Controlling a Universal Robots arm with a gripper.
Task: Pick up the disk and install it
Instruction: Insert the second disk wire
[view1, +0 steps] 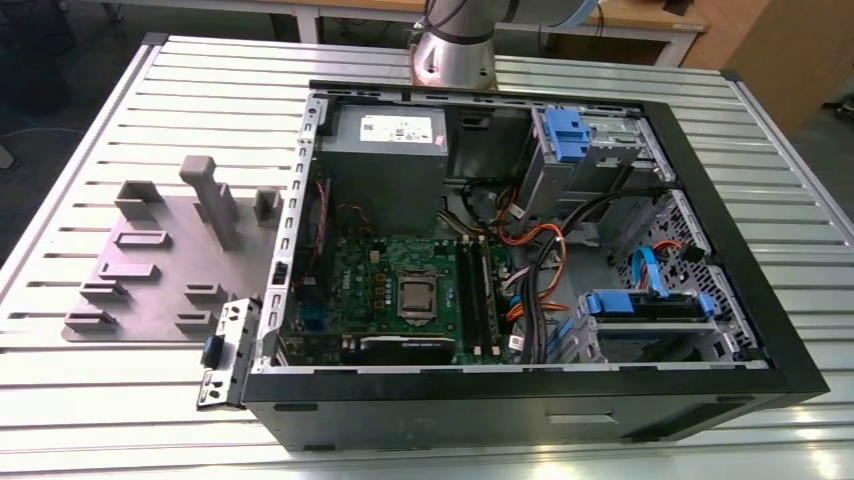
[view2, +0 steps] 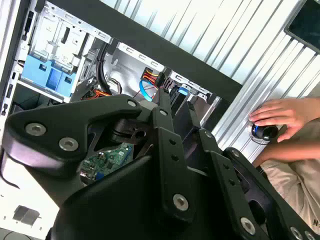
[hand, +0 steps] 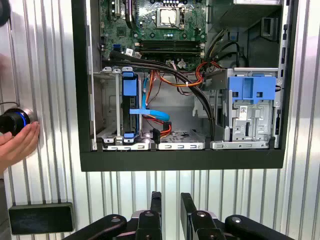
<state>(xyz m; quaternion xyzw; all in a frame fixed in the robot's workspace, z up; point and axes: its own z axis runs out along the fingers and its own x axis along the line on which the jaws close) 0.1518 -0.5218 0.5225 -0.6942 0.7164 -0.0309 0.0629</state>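
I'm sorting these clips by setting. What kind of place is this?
Probably a robotics lab or workshop bench. An open computer case lies on a slotted metal table, the arm's base stands behind it, and a person's hand rests by a round button device.

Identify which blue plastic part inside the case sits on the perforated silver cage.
The wide blue clip; the narrow blue end piece belongs to the disk in its bay.

Table: white slatted metal top, ribs running across, fills most of the exterior view.
Behind it: wooden bench along the upper edge, pale legs.
Upper right: wooden panel.
Light: bright, even.
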